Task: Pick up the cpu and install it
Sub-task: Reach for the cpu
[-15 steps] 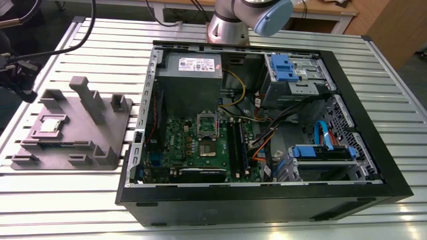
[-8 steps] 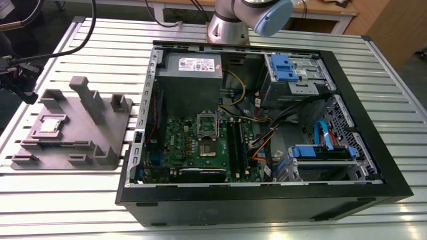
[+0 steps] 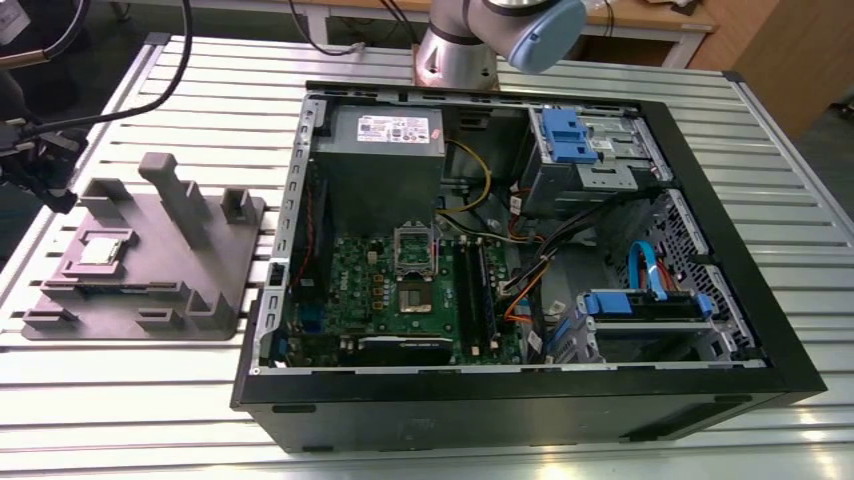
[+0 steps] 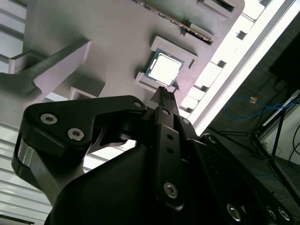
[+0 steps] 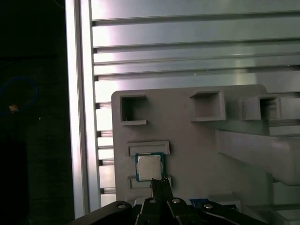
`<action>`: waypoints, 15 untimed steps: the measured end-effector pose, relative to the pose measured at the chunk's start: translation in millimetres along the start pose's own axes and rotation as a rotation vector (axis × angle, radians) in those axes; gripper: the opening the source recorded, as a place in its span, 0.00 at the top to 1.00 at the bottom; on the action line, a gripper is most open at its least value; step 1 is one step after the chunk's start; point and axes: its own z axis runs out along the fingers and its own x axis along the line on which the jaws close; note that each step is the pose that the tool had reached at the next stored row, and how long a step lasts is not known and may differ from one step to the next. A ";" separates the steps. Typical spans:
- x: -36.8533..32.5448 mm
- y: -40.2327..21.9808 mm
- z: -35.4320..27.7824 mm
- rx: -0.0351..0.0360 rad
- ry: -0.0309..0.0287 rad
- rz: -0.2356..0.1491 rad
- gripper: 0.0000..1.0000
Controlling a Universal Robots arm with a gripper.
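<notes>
Tool [image 5: 159, 183] hovered closed, empty, tip just beside cpu [image 5: 149, 167]. Cpu lay flat in pocket of grey fixture [image 5: 197, 140] on desk [image 3: 134, 400]. Risk: closed tips couldn't straddle chip; descent might strike its top or pocket wall, skewing it.

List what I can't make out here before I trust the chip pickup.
Gap between claw and chip: in both wrist views they overlap, so contact is unclear.
Socket: too small in the exterior view to tell whether it is empty.
Grey holder, near part: hidden by the claw's body in the second wrist view.
</notes>
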 end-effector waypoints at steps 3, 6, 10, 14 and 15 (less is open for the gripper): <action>0.2 -0.6 3.7 0.0001 0.0011 0.000 0.90; 0.2 -0.7 6.2 0.0002 0.0021 0.000 0.90; 0.4 -0.8 7.1 0.0005 0.0025 0.000 0.90; 0.4 -0.8 7.3 0.0003 0.0022 0.000 0.90; 0.6 -0.8 7.7 0.0002 0.0021 0.000 0.90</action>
